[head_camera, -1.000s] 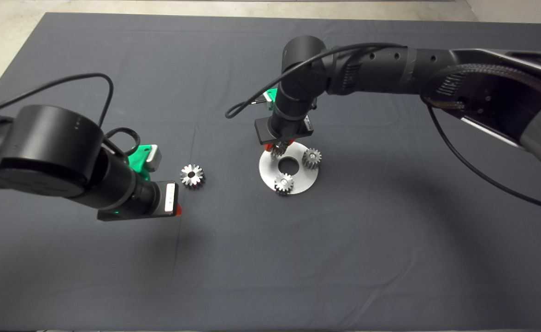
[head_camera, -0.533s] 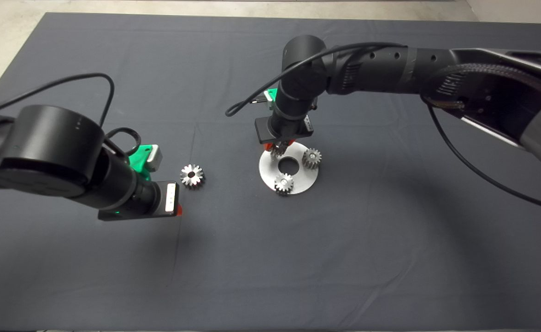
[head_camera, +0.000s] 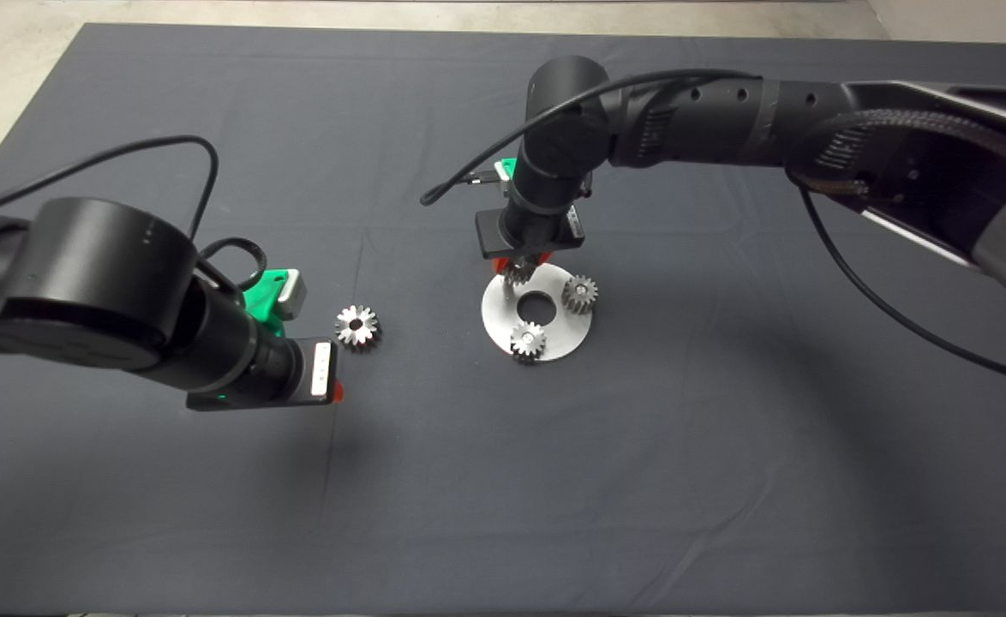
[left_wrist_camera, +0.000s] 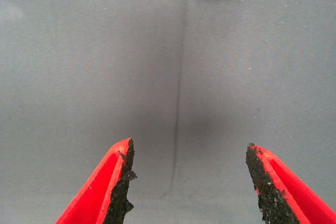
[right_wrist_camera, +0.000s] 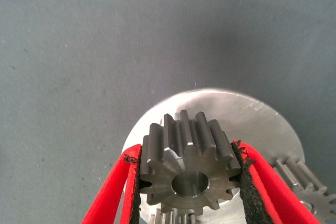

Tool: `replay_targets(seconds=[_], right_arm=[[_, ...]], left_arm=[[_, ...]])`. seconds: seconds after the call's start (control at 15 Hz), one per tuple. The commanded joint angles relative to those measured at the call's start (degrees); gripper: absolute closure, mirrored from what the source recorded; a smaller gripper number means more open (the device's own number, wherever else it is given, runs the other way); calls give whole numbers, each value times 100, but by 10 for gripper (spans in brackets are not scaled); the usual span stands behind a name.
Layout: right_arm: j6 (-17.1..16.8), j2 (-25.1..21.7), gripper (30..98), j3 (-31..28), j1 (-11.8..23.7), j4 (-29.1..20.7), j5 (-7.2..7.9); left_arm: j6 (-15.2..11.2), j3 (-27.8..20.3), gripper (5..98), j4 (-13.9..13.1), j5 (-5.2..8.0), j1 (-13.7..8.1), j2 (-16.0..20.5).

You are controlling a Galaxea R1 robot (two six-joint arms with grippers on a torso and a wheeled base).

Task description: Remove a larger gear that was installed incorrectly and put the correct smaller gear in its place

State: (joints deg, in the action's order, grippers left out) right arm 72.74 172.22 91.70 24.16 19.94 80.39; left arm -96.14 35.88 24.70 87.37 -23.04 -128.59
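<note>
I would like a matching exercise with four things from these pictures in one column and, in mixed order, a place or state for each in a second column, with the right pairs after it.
Things:
1. larger gear
2. smaller gear
3. left gripper
4. round plate

Places or states:
A. carries two small gears on its top
B. open, holding nothing
C. lies alone on the mat
D. held between two red fingers, above the plate's edge

Pairs: 1-C, 2-D, 3-B, 4-A

The right tool [head_camera: 517, 263] holds the smaller gear [head_camera: 517, 274] over the round plate [head_camera: 554, 338].
</note>
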Motion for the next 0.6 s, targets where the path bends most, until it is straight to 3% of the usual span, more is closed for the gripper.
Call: replay_targets(seconds=[0.0,0.53], right_arm=[[65,19,898,-22,256,124,-41],[65,19,900,-39,238,71,-43]], left_arm=[[16,-67,499,60,492,-95,-128],[16,-65,499,53,492,-95,-137]])
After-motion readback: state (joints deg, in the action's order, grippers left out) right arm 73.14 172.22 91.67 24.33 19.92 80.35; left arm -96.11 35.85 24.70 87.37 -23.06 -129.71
